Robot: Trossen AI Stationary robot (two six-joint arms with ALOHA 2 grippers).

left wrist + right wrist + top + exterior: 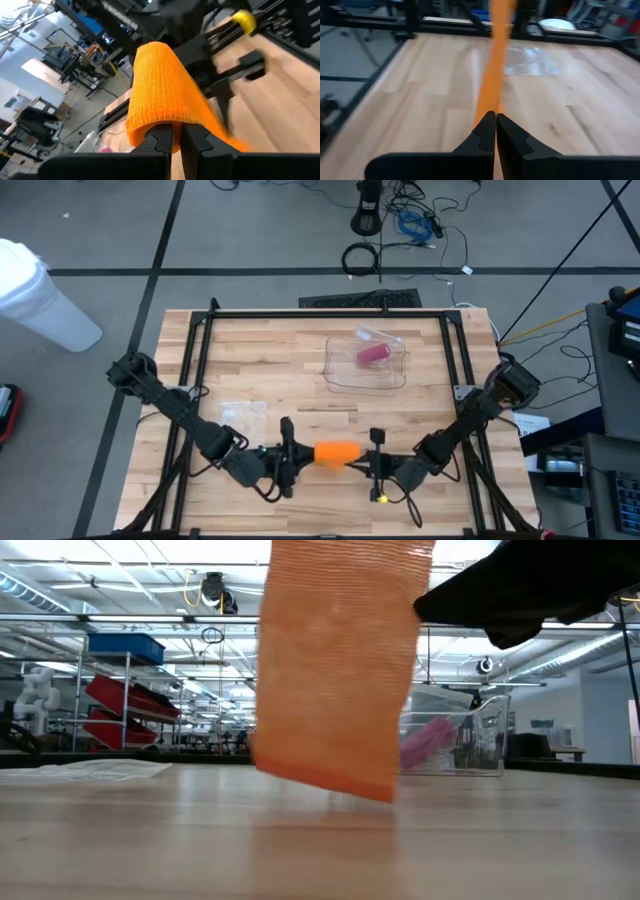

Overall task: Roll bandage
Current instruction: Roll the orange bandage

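You had both arms meeting at the near edge of the table (250,360), with the orange bandage (336,451) stretched between them. The left gripper (290,455) came in from the left and the right gripper (372,457) from the right, and the bandage spanned the short gap between the two.

In the left wrist view your left gripper (176,136) had its jaws pressed together on the bandage (162,90) — the fabric arched up over the fingertips (160,137) and draped down on either side. In the right wrist view your right gripper (496,125) was likewise clamped tight on the bandage (496,70), which ran as a narrow strip straight away from the fingertips (485,131).

From the low view the bandage (340,660) hung as a broad sheet with its lower edge just above the wood; I could not tell whether it touched. A dark arm part (530,590) showed at the upper right there, too close to tell which arm it was.

Farther back and a little right of centre sat a clear box (366,362) with a pink item (372,354) inside — well apart from both grippers. A clear wrapper (240,413) lay flat on the table left of centre, near the left arm.
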